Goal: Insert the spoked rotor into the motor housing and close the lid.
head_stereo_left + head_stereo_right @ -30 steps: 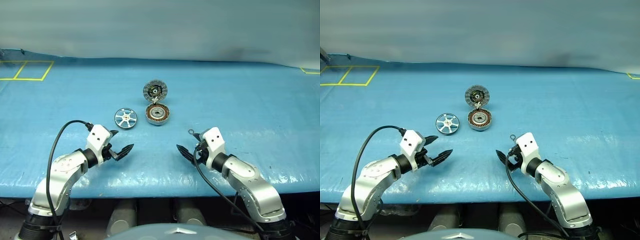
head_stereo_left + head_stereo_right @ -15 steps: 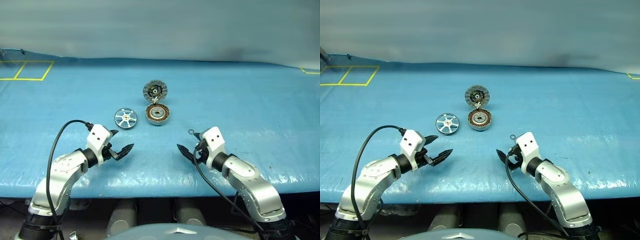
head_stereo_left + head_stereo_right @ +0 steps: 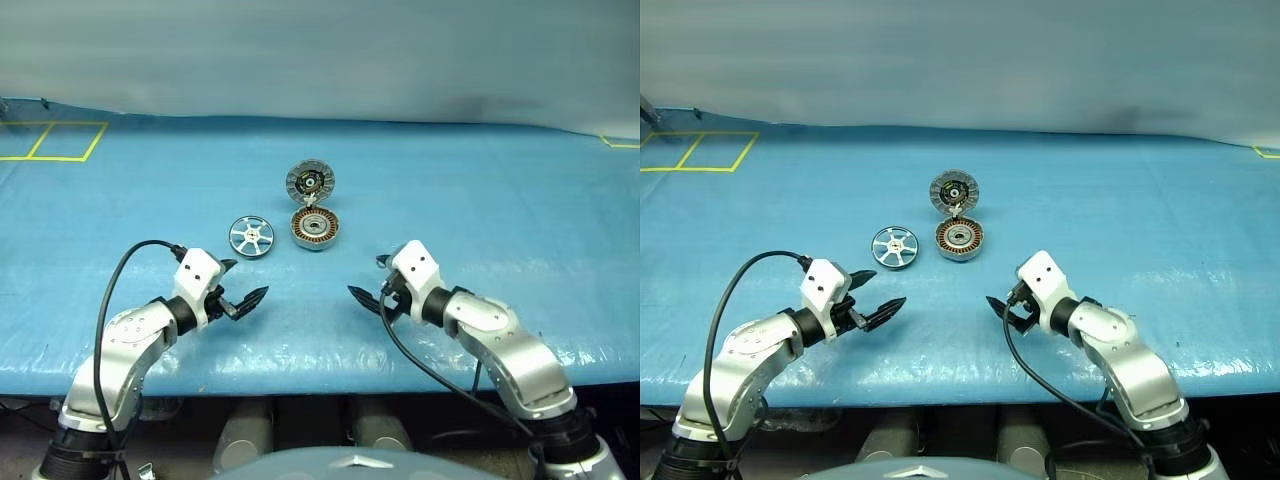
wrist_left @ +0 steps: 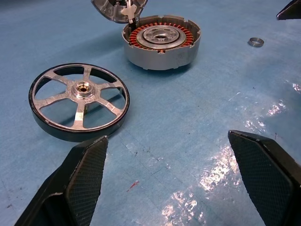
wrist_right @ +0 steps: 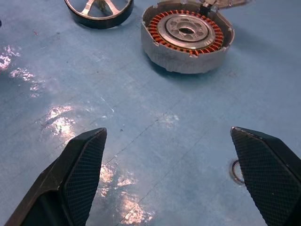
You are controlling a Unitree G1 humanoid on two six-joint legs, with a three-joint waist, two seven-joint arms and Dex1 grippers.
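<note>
Blue table (image 3: 480, 200), no legible writing: rotor (image 3: 251, 236) at nine o'clock of housing (image 3: 317, 229), lid (image 3: 310, 181) at twelve; left gripper (image 3: 244, 292) and right gripper (image 3: 372, 297) both wide, empty.

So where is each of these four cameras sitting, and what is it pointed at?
Left eye: on the head, looking down over both arms at the blue table.
Right eye: beside it, same scene.
Left wrist: along the open left gripper, facing the spoked rotor and motor housing.
Right wrist: along the open right gripper, facing the housing.
Shared: both wrist views catch housing and rotor; the head views add the raised lid.
</note>
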